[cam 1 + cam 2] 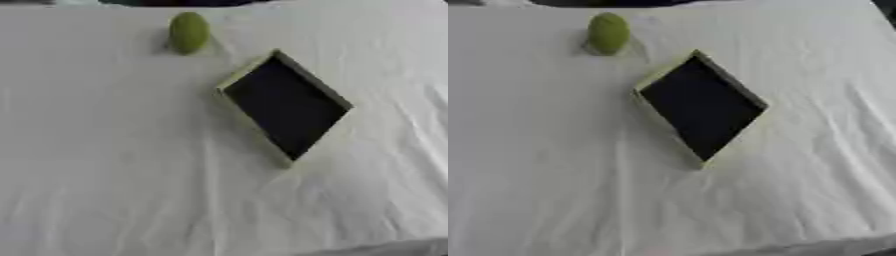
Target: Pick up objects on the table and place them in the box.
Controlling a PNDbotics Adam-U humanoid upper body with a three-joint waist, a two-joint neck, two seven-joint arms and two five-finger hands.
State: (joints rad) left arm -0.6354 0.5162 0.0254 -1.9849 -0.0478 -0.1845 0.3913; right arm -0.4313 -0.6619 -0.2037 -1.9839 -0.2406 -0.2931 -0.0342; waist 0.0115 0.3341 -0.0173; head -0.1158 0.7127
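Neither of my hands shows in either view, so I cannot tell their state or place things by them; the green round object (pixel 188 32) lies on the far cloth, near the empty, dark-lined box (pixel 287 106), not yet picked.

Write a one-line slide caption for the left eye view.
A green rounded object lies on the white cloth, apart from an empty dark-bottomed box set askew; no robot hand in view.
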